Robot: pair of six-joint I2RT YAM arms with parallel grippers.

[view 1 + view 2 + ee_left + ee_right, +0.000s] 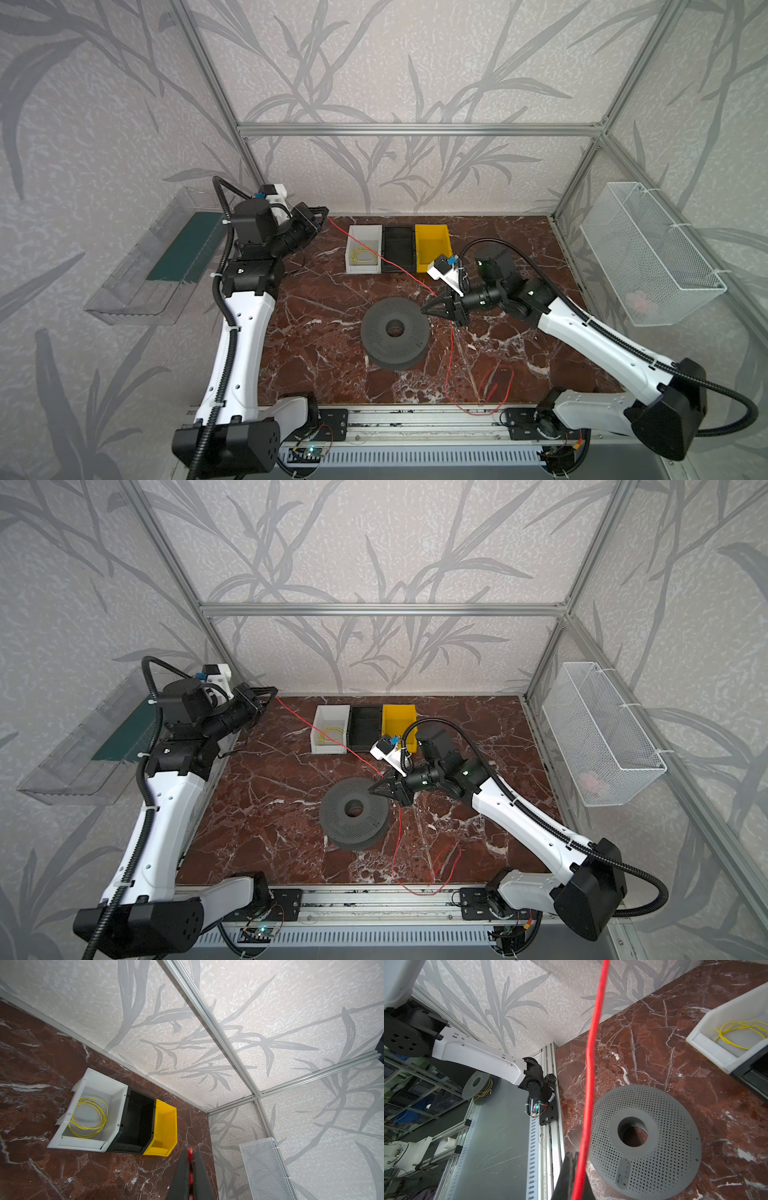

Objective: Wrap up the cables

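The red cable [382, 259] [307, 720] runs taut through the air between my two grippers. My left gripper [325, 212] [189, 1148] is at the back left, shut on one end; red shows between its fingers. My right gripper [424, 310] [572, 1154] is shut on the red cable [591, 1064] beside the grey perforated spool [374, 332] [664, 1147]. Below it the cable drops and ends in loose loops [496, 386] near the front edge. The yellow cable [365, 254] [741, 1026] lies coiled in the white bin [351, 249] [62, 1142].
A black bin [398, 249] and a yellow bin [432, 245] stand beside the white one at the back. A white wire basket [648, 257] hangs on the right wall. A clear tray [158, 266] is on the left wall. Aluminium rails [415, 419] line the front.
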